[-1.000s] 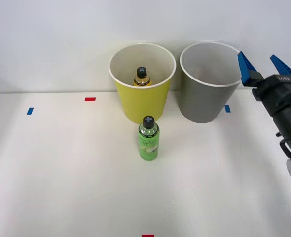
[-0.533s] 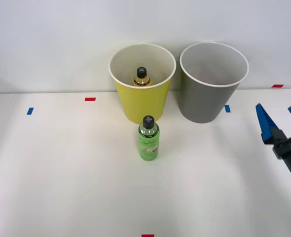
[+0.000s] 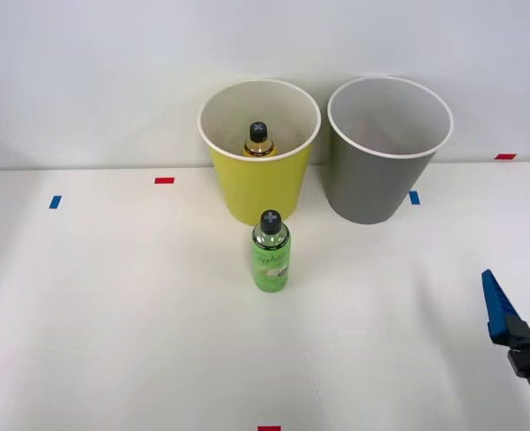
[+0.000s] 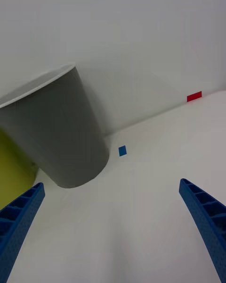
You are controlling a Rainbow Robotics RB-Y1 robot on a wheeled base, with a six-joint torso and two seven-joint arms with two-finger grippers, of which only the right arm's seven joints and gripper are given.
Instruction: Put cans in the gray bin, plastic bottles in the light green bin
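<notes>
On my front feed, going left to right: a blue tape mark [image 3: 55,202] sits at the left edge of the table [image 3: 112,314], then a red one [image 3: 164,180] a little further in. At upper centre stands the lime bin [image 3: 259,171], upright against the wall, with the amber bottle [image 3: 259,141] standing inside it, black cap up. Just in front of that bin, near frame centre, the green bottle [image 3: 270,251] stands upright on the table, close to the bin's base though I cannot tell if they touch. Right of the lime bin, just beside it, is the gray bin [image 3: 384,166], upright; I cannot make out what lies inside. A blue mark [image 3: 414,197] lies at its right foot and a red mark [image 3: 506,156] sits near the right edge.

My claw [image 3: 519,310] is at the lower right corner, well apart from both bins and the green bottle. On the wrist feed the fingers [image 4: 19,219] are spread wide, one at each corner, with nothing between them and touching nothing; the gray bin [image 4: 54,132] stands ahead of them.
</notes>
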